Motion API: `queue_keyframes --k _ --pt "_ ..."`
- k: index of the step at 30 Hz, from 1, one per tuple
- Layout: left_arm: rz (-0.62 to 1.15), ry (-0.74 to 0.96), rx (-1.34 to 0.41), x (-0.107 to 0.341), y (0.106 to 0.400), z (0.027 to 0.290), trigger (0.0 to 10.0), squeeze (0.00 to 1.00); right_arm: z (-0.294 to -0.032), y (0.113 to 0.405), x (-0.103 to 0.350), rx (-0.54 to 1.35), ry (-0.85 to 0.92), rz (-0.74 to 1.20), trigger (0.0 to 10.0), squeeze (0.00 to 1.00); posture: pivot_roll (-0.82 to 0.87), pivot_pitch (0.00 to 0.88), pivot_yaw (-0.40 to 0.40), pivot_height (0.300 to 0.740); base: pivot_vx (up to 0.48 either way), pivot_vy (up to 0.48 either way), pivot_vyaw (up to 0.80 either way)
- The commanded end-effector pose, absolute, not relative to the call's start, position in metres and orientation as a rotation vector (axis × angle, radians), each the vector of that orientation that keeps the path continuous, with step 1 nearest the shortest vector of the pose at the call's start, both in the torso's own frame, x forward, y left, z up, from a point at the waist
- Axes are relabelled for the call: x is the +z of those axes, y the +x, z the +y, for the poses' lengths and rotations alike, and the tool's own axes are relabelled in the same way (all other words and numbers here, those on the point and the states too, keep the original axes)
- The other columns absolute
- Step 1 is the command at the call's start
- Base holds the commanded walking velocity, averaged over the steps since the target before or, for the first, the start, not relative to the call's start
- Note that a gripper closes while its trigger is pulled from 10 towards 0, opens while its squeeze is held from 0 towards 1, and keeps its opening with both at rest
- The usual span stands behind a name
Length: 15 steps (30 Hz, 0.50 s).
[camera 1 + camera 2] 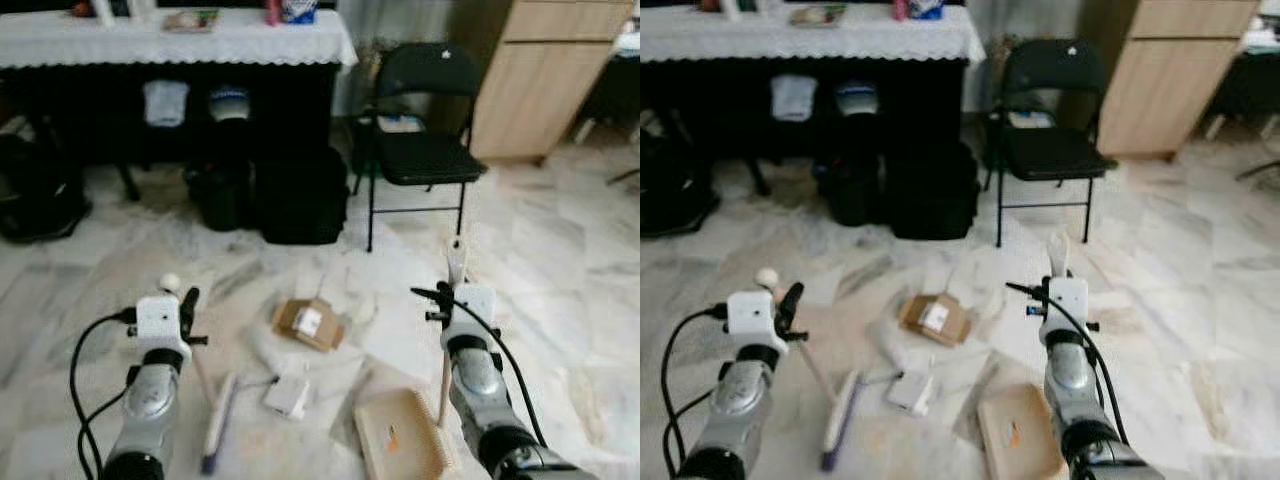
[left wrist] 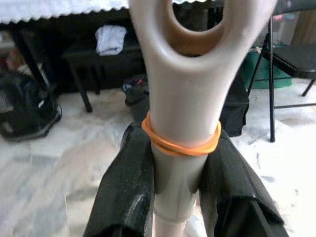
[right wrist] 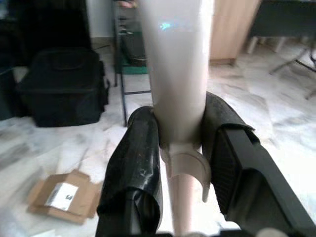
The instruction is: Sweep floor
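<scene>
My left gripper (image 1: 188,300) is shut on the cream handle (image 2: 183,94) of a broom; an orange rubber band wraps the handle just above the fingers (image 2: 129,187). The broom head (image 1: 218,418) rests on the marble floor near my left arm. The right gripper (image 1: 448,296) is shut on the pale handle (image 3: 177,69) of a dustpan. The tan dustpan (image 1: 398,436) sits on the floor beside my right arm. A flattened cardboard box (image 1: 309,323) and a small white packet (image 1: 287,396) lie on the floor between the two tools.
A black folding chair (image 1: 425,150) stands ahead to the right. A table with a white cloth (image 1: 180,40) runs along the back, with black bags (image 1: 300,195) under it. A wooden cabinet (image 1: 540,75) is at the far right.
</scene>
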<state>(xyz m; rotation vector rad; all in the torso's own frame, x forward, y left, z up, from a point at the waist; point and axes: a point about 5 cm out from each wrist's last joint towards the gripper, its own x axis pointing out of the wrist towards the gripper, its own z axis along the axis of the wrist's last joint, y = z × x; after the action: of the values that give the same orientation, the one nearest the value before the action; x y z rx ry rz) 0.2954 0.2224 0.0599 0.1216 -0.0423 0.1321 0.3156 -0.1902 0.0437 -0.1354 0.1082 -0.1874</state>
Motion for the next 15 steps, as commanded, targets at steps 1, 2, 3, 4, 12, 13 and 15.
queue_keyframes --k 1,2,3,4,12,13,15 --pt "-0.061 0.107 0.115 0.0622 0.2979 0.2146 10.0 0.0 -0.1954 0.3172 0.0488 -0.209 -0.125 0.08 10.0 0.0 0.04 0.0 -0.006 0.74 0.319 0.0 0.0" --pt "-0.061 0.107 0.114 0.0622 0.298 0.2145 10.0 0.0 -0.1953 0.3172 0.0487 -0.209 -0.126 0.08 10.0 0.0 0.04 0.0 -0.005 0.74 0.319 0.0 0.0" --pt "-0.061 0.106 0.113 0.0622 0.298 0.2145 10.0 0.0 -0.1952 0.3172 0.0487 -0.209 -0.126 0.08 10.0 0.0 0.04 0.0 -0.005 0.74 0.319 0.0 0.0" --pt "-0.061 0.106 0.112 0.0623 0.298 0.2144 10.0 0.0 -0.1951 0.3172 0.0487 -0.209 -0.127 0.081 10.0 0.0 0.04 0.0 -0.005 0.74 0.319 0.0 0.0" --pt "-0.059 0.109 0.113 0.0621 0.2978 0.2147 10.0 0.0 -0.1957 0.3159 0.0473 -0.214 -0.129 0.085 10.0 0.0 0.04 0.0 -0.003 0.74 0.32 0.0 0.0" --pt "-0.059 0.109 0.113 0.0621 0.2978 0.2149 10.0 0.0 -0.1957 0.3159 0.0472 -0.215 -0.128 0.085 10.0 0.0 0.04 0.0 -0.003 0.74 0.319 0.0 0.0" --pt "-0.058 0.109 0.113 0.0621 0.2977 0.2152 10.0 0.0 -0.1955 0.3158 0.0471 -0.215 -0.128 0.085 10.0 0.0 0.04 0.0 -0.002 0.74 0.317 0.0 0.0"
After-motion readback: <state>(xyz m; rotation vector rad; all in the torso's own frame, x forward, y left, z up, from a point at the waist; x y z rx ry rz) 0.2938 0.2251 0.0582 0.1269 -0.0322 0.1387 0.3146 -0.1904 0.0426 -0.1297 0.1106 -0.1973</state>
